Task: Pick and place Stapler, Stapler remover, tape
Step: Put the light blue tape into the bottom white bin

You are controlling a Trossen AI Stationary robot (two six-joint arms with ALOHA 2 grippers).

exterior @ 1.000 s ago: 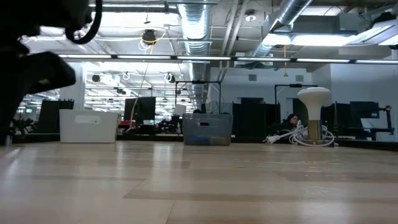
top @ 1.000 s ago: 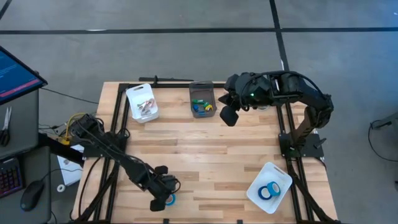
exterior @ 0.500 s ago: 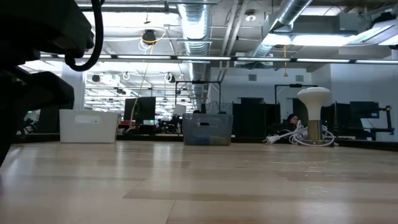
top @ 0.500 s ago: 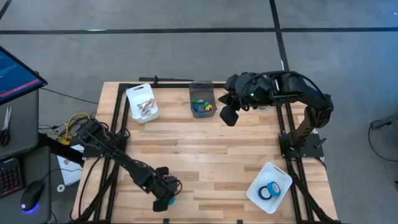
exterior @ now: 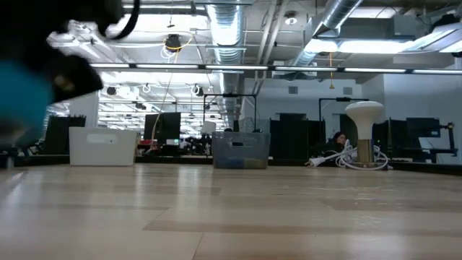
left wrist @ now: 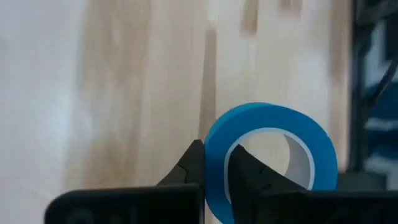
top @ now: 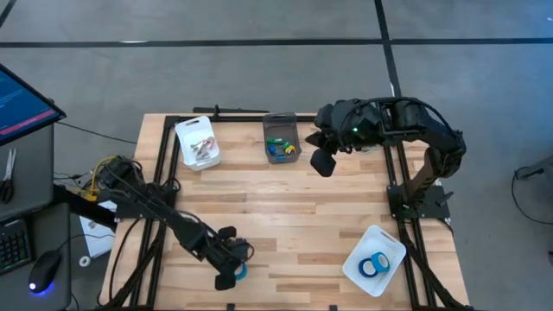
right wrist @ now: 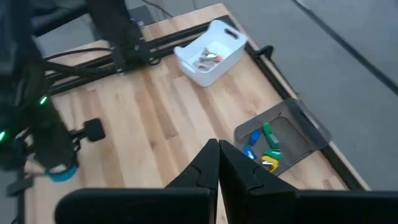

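My left gripper (top: 232,276) is by the table's near edge, left of the middle, shut on a blue roll of tape (left wrist: 268,116) with a white core. The same tape (exterior: 20,97) shows as a blue blur above the tabletop in the low view. Two more blue rolls (top: 374,264) lie flat in a white tray (top: 390,246) at the near right. My right gripper (top: 323,164) hangs shut and holding nothing over the far middle, beside a grey bin (top: 281,130). That bin holds small blue, green and yellow items; which of them is a stapler or stapler remover I cannot tell. My left gripper pinches the roll's wall (left wrist: 214,140) between its two fingers, one finger (left wrist: 249,169) inside the ring and the other finger (left wrist: 189,169) outside. The fingers come from above, pointing down. The roll sits roughly flat, its hole facing up, and appears lifted clear of the table.
A white bin (top: 197,142) with small metal pieces stands at the far left, next to the grey bin. Black frame rails (top: 164,164) run along the left and right sides. Bare wood (top: 294,216) spreads across the middle. Cables (top: 104,173) lie off the left edge.
My left gripper has shut on the tape's wall, having stood open around it a second ago. It has risen a little with the roll, which now shows blue in the low view where only the dark gripper showed before.
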